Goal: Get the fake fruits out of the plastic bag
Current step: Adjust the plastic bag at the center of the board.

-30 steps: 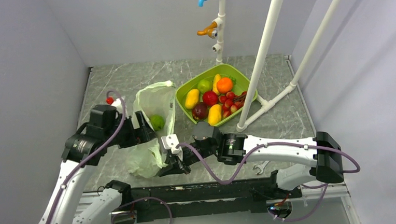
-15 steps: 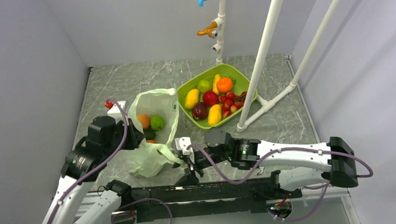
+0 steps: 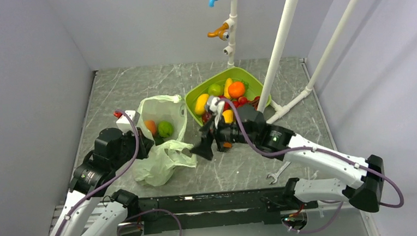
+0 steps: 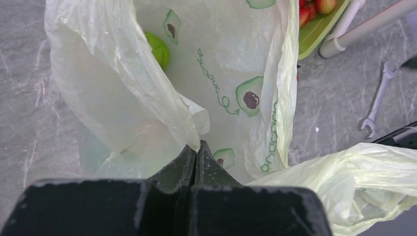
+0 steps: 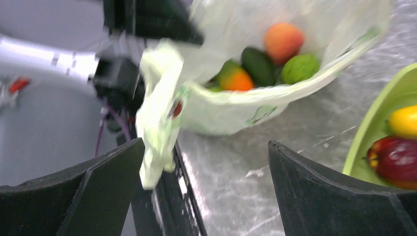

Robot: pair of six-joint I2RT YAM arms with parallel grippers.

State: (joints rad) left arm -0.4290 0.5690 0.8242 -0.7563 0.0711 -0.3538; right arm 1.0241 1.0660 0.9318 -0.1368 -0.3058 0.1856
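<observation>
Plastic bag [image 3: 159,166] pinched — left end effector [image 4: 196,150] angled down.

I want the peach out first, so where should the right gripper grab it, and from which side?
Probably across the round middle of the peach, entering through the open mouth of the plastic bag, which faces the open right gripper. It sits uncovered beyond the avocado, so come in over that.

Robot lab test cell. Plain grey panel walls [image 3: 23,80] box in a marble-pattern table [image 3: 138,84]. White pipe frame [image 3: 281,39] toward right edge, toy taps [image 3: 219,33] at far edge, cabled arms [image 3: 312,156] bolted along near edge.
</observation>
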